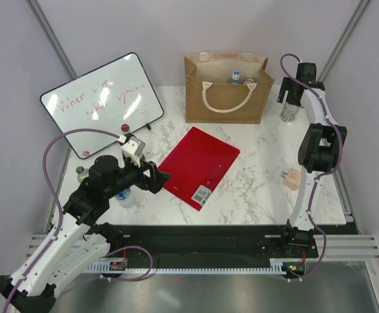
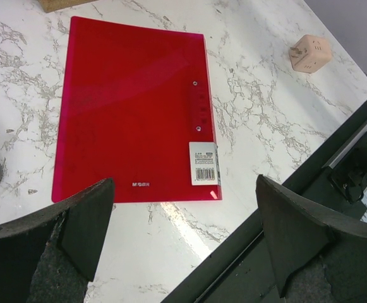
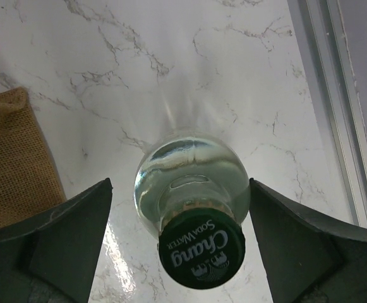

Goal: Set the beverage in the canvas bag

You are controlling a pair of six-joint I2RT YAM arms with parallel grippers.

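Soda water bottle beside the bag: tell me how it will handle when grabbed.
The bottle looks like clear glass, so probably stiff, slick and breakable. Upright and narrow on the smooth table, it could tip or slide if nudged.

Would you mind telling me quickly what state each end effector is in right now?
Left end effector: open, empty, above the red folder.
Right end effector: open, straddling the soda water bottle, not yet closed on it.
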